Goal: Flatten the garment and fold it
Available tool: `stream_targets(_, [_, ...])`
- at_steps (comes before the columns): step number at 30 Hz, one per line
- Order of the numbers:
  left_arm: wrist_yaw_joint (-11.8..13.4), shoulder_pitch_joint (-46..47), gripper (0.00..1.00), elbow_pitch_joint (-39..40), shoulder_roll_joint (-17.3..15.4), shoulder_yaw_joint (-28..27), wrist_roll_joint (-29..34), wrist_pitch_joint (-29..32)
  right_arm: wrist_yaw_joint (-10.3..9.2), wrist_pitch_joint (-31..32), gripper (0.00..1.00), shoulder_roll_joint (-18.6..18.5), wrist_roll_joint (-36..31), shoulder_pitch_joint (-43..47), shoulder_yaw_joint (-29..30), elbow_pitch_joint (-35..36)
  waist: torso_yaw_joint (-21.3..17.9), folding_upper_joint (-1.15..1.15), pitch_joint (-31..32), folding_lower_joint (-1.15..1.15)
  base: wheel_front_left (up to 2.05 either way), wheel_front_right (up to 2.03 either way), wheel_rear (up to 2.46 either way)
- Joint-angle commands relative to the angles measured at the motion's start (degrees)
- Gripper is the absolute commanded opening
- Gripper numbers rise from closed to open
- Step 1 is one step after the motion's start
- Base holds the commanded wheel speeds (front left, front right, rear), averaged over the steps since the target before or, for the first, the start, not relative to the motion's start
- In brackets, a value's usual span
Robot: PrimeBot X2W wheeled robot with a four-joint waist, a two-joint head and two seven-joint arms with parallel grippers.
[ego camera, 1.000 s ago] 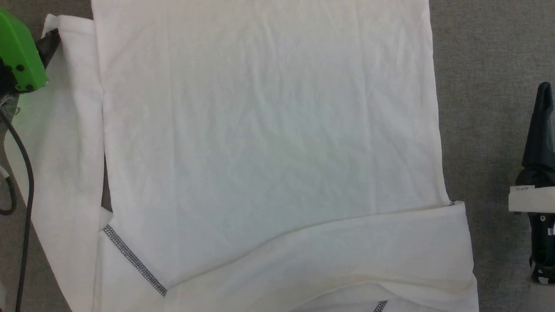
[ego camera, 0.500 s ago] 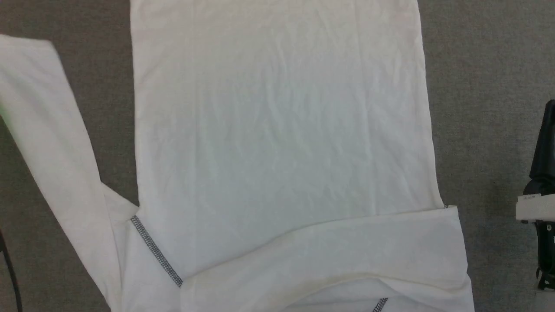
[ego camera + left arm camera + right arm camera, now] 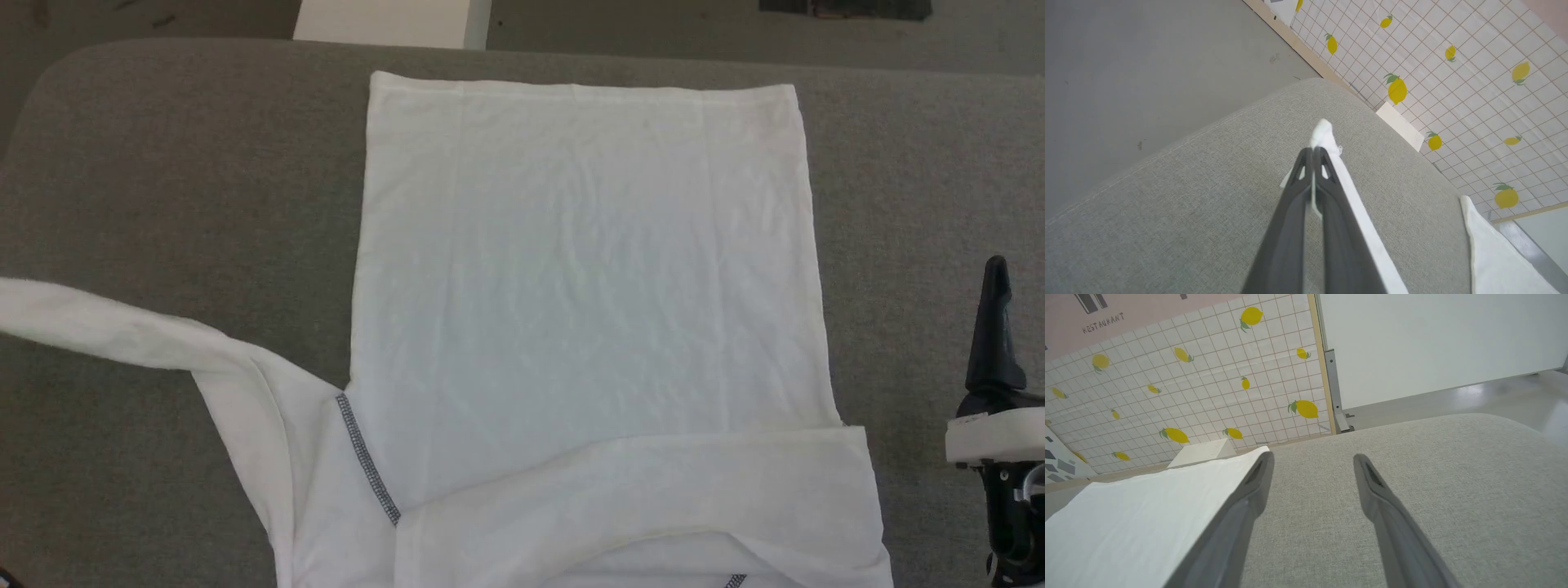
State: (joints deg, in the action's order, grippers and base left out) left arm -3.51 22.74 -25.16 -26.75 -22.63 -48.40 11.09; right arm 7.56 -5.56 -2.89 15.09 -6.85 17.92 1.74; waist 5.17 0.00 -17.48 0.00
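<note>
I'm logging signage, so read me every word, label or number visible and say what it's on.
"RESTAURANT": on the pink wall, right wrist view.
Tiny label on the white band of the right gripper: too small to read.

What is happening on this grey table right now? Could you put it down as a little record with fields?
Surface: grey padded table
Item: white shirt, body spread flat
Folded sleeve: lies across the lower body
Stretched sleeve: reaches out to the robot's left
Left pincer: shut on the end of the stretched sleeve
Right pincer: open, holding nothing, beside the shirt's right edge
Background: white box beyond the table
</note>
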Motion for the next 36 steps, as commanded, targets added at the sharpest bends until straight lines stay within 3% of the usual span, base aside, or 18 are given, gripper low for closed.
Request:
stream_targets(1, [-0.5, -1.6, 0.00, 0.4, 0.3, -0.4, 0.0, -0.9, -0.08, -0.4, 1.00, 0.0, 0.6, 0.8, -0.4, -0.5, 2.5, 0.00, 5.0, 0.00, 0.00, 0.00, 0.00])
stream_targets(9, [-2.0, -3.7, 0.00, 9.2, 0.4, 1.4, 1.0, -2.4, -0.08, -1.1, 1.00, 0.0, 1.9, 2.9, -1.8, -2.7, 2.0, 0.00, 9.9, 0.00, 0.00, 0.00, 0.00])
stream_targets(15, [-1.7, -2.2, 0.00, 19.8, -0.6, 5.9, 2.5, 1.8, -0.08, -1.9, 1.00, 0.0, 3.0, 3.7, -2.8, -3.9, 0.2, 0.00, 11.3, 0.00, 0.00, 0.00, 0.00])
stream_targets(18, [-1.8, -2.1, 0.00, 24.6, 0.8, 9.5, 2.8, 4.1, -0.08, -2.4, 1.00, 0.0, 3.5, 4.1, -2.8, -4.6, -0.8, 0.00, 11.7, 0.00, 0.00, 0.00, 0.00])
stream_targets(22, [-2.1, -2.6, 0.00, 30.7, 3.7, 16.6, 3.2, 7.8, -0.08, -2.7, 1.00, 0.0, 3.2, 4.9, -2.3, -4.9, -2.1, 0.00, 12.0, 0.00, 0.00, 0.00, 0.00])
stream_targets(27, [-2.2, -1.8, 0.00, 35.7, 10.4, 26.3, 3.8, 9.2, -0.08, -2.1, 1.00, 0.0, 2.4, 6.0, -1.2, -4.1, -3.4, 0.00, 12.1, 0.00, 0.00, 0.00, 0.00])
stream_targets(31, [-2.8, -0.4, 0.00, 35.2, 16.4, 36.3, 4.3, 10.9, -0.08, -1.6, 1.00, 0.0, 2.5, 6.4, -1.2, -3.6, -4.6, 0.00, 11.8, 0.00, 0.00, 0.00, 0.00])
stream_targets(36, [-3.7, 1.1, 0.00, 30.1, 19.9, 49.2, 4.7, 13.3, -0.08, -1.4, 1.00, 0.0, 2.9, 5.7, -2.5, -3.5, -6.9, 0.00, 10.8, 0.00, 0.00, 0.00, 0.00])
